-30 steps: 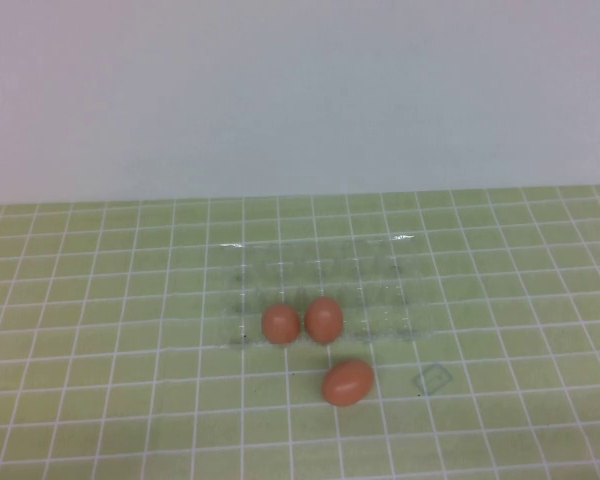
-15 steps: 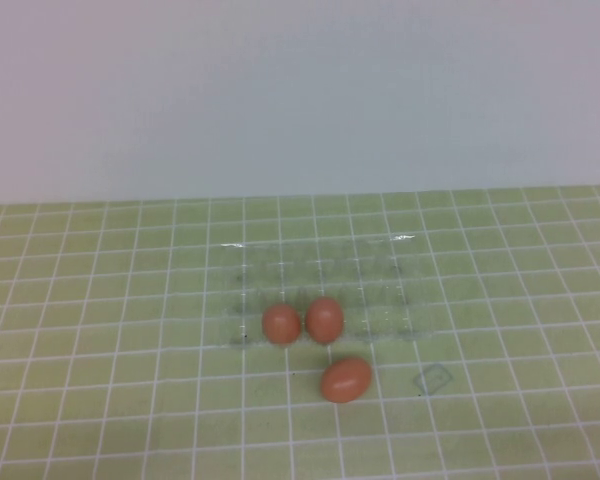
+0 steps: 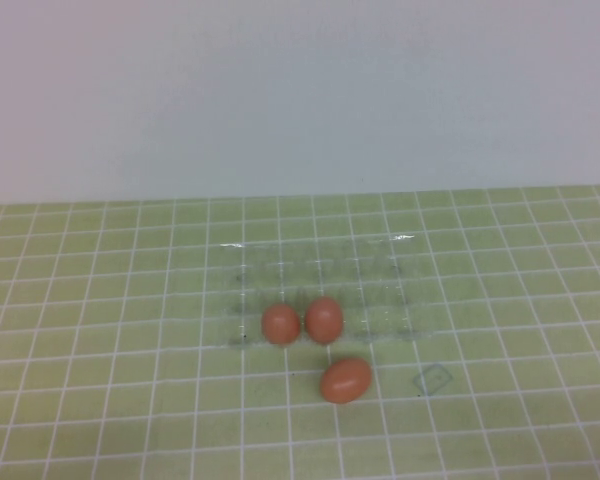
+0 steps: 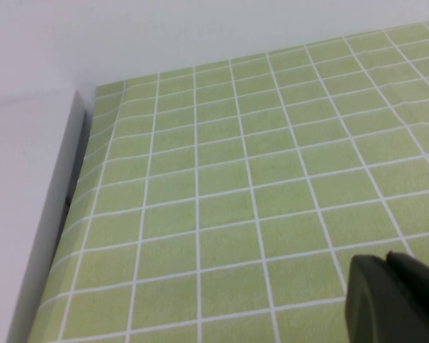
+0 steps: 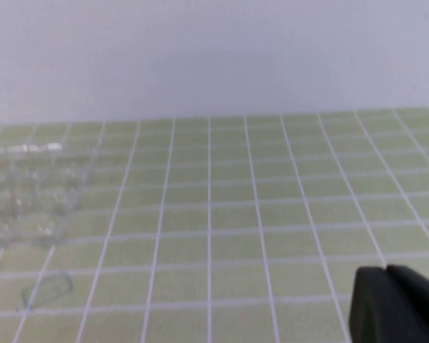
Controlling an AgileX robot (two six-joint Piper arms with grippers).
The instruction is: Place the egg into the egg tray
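You only see the egg [image 3: 346,380] from above: just before the egg tray [image 3: 320,262], long axis tilted. Left gripper [image 4: 397,300] and right gripper [image 5: 397,304] show partly; both are closed.

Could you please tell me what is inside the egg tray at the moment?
The egg tray holds two brown eggs in its near row; the other cups look empty. A third egg lies outside. The left gripper and right gripper stay far off.
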